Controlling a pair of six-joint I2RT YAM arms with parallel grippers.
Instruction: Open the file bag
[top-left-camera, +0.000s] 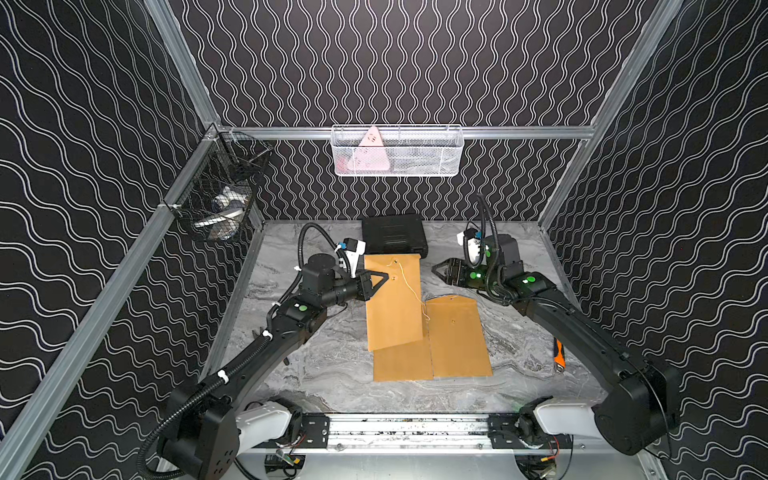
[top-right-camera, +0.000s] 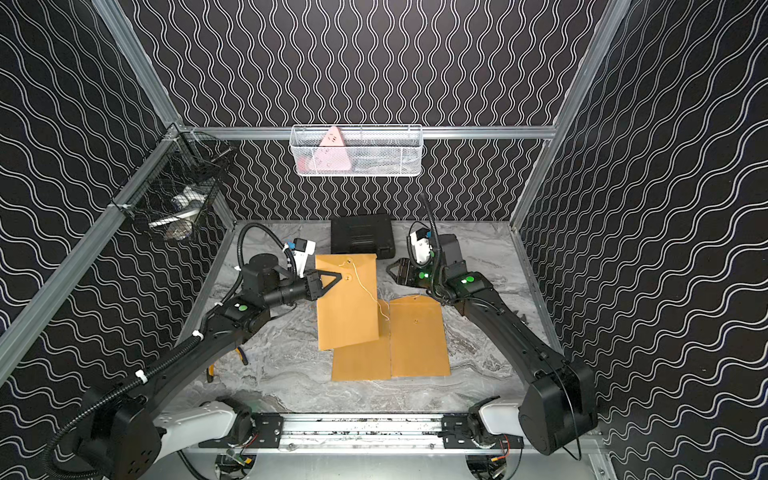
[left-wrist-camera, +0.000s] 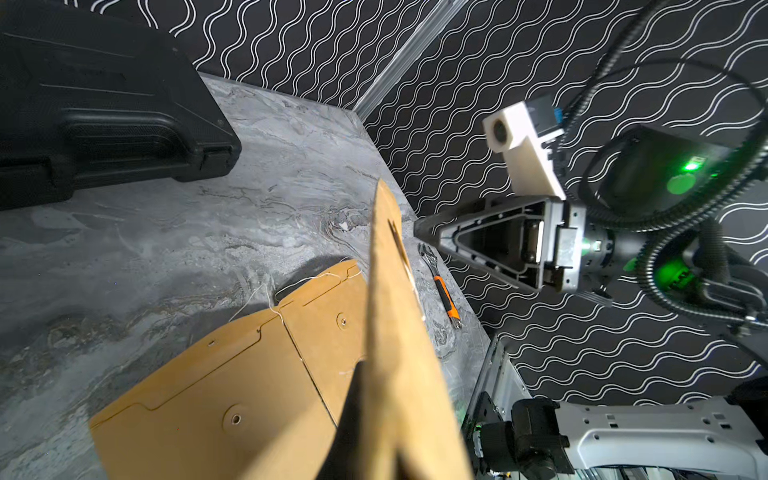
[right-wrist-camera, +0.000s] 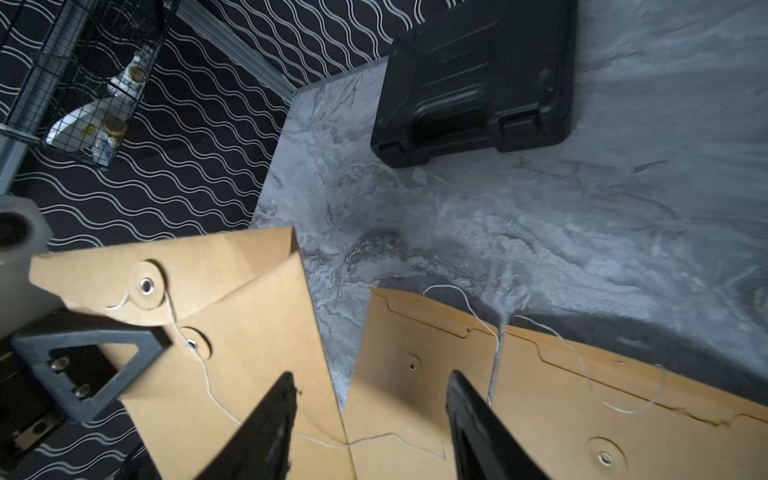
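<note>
The file bag (top-left-camera: 392, 307) (top-right-camera: 347, 307) is a brown kraft envelope with two round buttons. It is held up off the table, and its near end overlaps the other envelopes. My left gripper (top-left-camera: 384, 277) (top-right-camera: 338, 276) (left-wrist-camera: 374, 436) is shut on its left edge, just below the flap (right-wrist-camera: 208, 266). A loose white string (right-wrist-camera: 208, 386) trails from the buttons down across its face. My right gripper (top-left-camera: 436, 268) (top-right-camera: 390, 268) (right-wrist-camera: 370, 386) hangs open to the right of the bag, touching nothing. In the left wrist view the bag (left-wrist-camera: 399, 332) shows edge-on.
Two more brown envelopes (top-left-camera: 457, 340) (top-left-camera: 403, 361) lie flat under and beside the held one. A black case (top-left-camera: 395, 239) sits at the back. An orange-handled wrench (top-left-camera: 559, 353) lies near the right wall, and pliers (top-right-camera: 212, 372) lie under the left arm. Wire baskets (top-left-camera: 397, 149) (top-left-camera: 224, 195) hang on the walls.
</note>
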